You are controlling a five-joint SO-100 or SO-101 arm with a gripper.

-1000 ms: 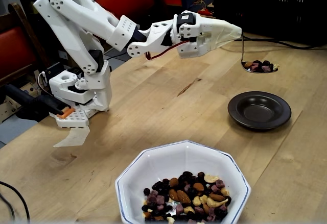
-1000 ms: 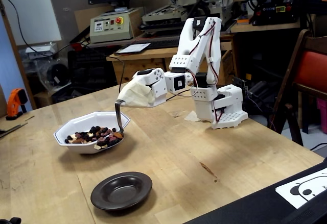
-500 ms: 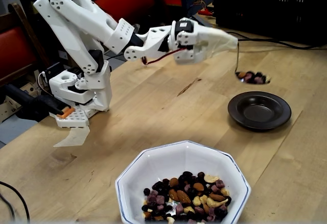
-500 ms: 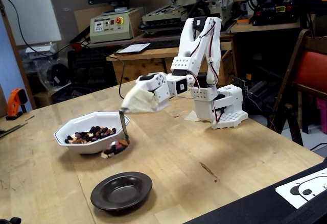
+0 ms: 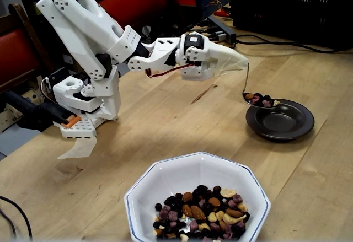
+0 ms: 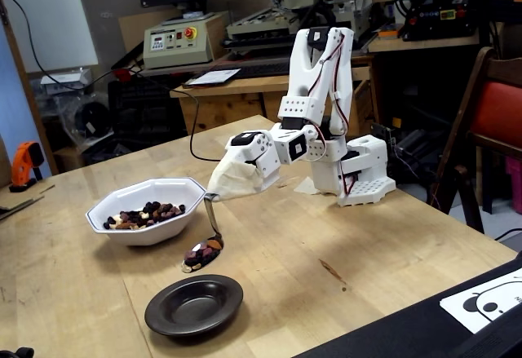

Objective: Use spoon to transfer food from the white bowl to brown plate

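— Where now, left to right in a fixed view?
— White bowl (image 6: 147, 211) toward the far edge, still holding food (image 6: 145, 211). Loaded spoon (image 6: 204, 252) clamped in the closed gripper (image 6: 218, 197), hovering at the brown plate (image 6: 194, 303) near the front edge.
— Step?
— Mid-transfer, probably. Next: tip over the plate's centre.

In a fixed view, the white bowl (image 5: 197, 198) is cut off by the bottom edge, so its near rim and part of the food (image 5: 201, 211) lie out of frame. The gripper (image 5: 234, 61) is wrapped in pale covering in both fixed views, which hides the fingers and the top of the spoon (image 5: 255, 95) handle; how the jaws stand on it cannot be told. In the other fixed view the pieces on the spoon (image 6: 204, 252) are too small to tell apart, and the bowl's near wall (image 6: 147, 229) hides the lower part of the food (image 6: 145, 214).
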